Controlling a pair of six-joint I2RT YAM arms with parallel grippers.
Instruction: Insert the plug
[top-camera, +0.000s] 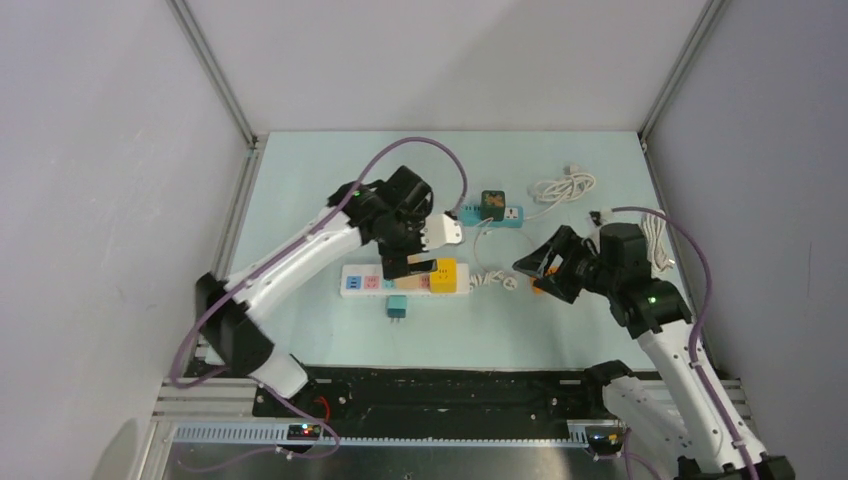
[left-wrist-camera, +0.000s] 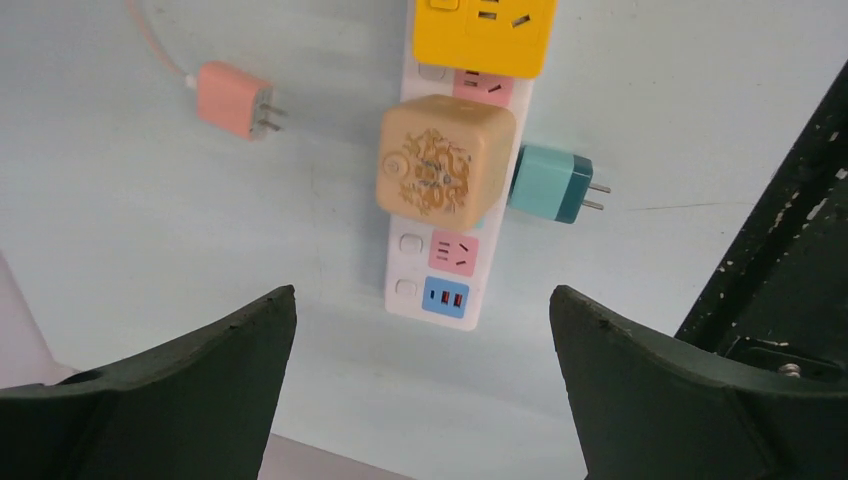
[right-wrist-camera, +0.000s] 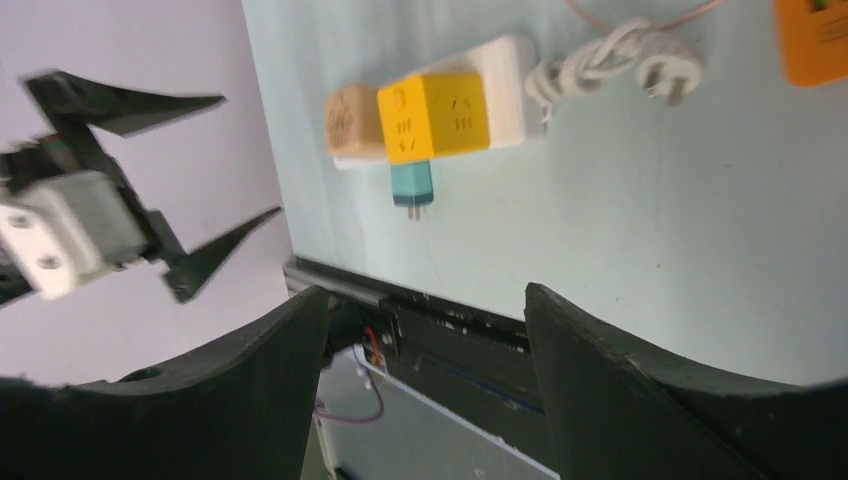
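Note:
A white power strip (top-camera: 362, 283) lies mid-table, with a yellow cube adapter (top-camera: 446, 274) and a tan cube adapter (left-wrist-camera: 443, 170) plugged into it. A teal plug (top-camera: 396, 307) lies on its side against the strip's near edge. It also shows in the left wrist view (left-wrist-camera: 550, 183) and the right wrist view (right-wrist-camera: 411, 186). A salmon charger plug (left-wrist-camera: 232, 99) on a thin cable lies beyond the strip (left-wrist-camera: 440, 270). My left gripper (top-camera: 405, 262) hovers above the strip, open and empty (left-wrist-camera: 422, 310). My right gripper (top-camera: 535, 265) is open and empty (right-wrist-camera: 425, 310), to the right of the strip.
A teal power strip (top-camera: 495, 213) holding a dark adapter lies at the back. A coiled white cable (top-camera: 562, 186) lies at the back right. A white plug (right-wrist-camera: 660, 70) lies by the strip's right end. An orange block (right-wrist-camera: 810, 40) lies near my right gripper. The table's black front rail (top-camera: 440, 385) runs along the near edge.

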